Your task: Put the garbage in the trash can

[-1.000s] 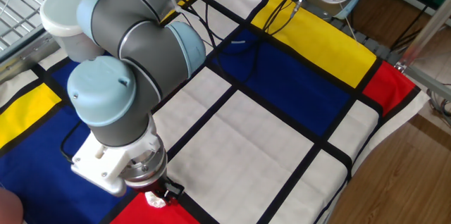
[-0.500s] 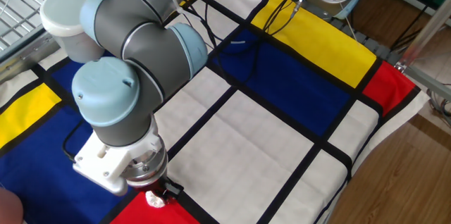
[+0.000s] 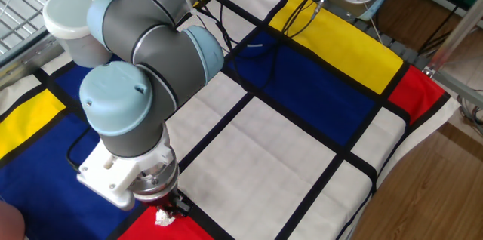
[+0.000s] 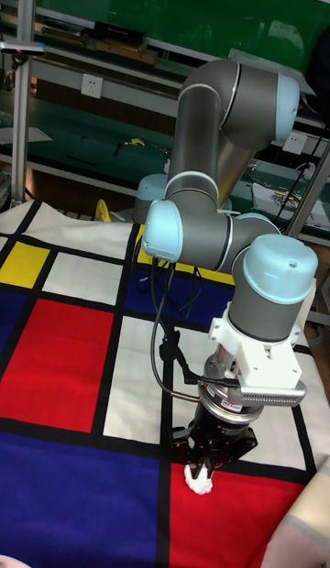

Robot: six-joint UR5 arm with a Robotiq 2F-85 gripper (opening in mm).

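White garbage sits pinched between your gripper's 2 fingers, low over the red cloth panel.

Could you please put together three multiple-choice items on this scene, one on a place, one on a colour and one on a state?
1. Where is the garbage?
A. inside the cup
B. on the red patch of the cloth, at the gripper's fingertips
C. on the yellow patch by the far edge

2. What colour is the trash can?
A. white
B. green
C. black

3. How does the trash can stand?
A. tipped on its side
B. upside down
C. upright, partly hidden behind the arm

Answers:
1 B: the tall fixed view shows the white wad on the red patch under the gripper.
2 A: the fixed view shows a plain white cup.
3 C: its rim faces up at the far left of the cloth.
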